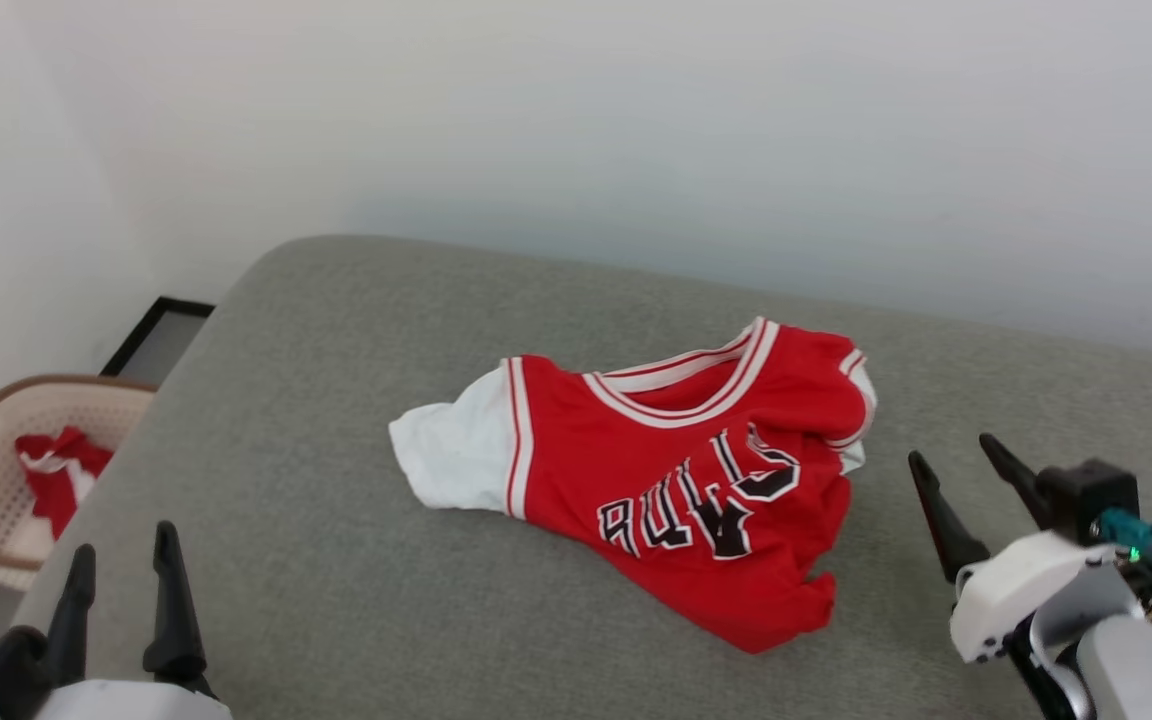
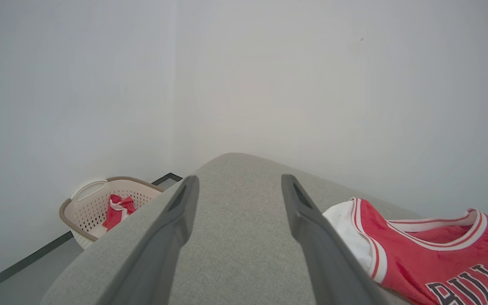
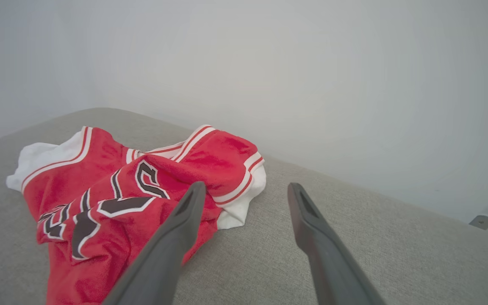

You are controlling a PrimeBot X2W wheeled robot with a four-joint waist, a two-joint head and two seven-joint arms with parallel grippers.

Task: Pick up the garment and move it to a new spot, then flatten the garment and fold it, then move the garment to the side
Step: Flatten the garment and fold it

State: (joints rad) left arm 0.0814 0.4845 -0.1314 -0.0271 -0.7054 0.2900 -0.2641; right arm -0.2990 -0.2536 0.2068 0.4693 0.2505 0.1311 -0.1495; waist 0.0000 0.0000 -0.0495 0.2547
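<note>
Since it is crumpled and unfolded, the garment [image 1: 676,470] is judged not yet picked up. It is seen right of centre in the head view on the grey cushioned surface [image 1: 336,400], with its lettering right way up and one white sleeve spread leftward. Pickup is the step in hand, and a reach inward and a pinch on the cloth are called for. The right claw [image 1: 951,448] is seen at lower right, spread wide near the garment's edge, with nothing gripped. The left claw [image 1: 126,540] is seen at lower left, equally wide, empty and well apart. A basket [image 1: 66,382] is noted at far left.
</note>
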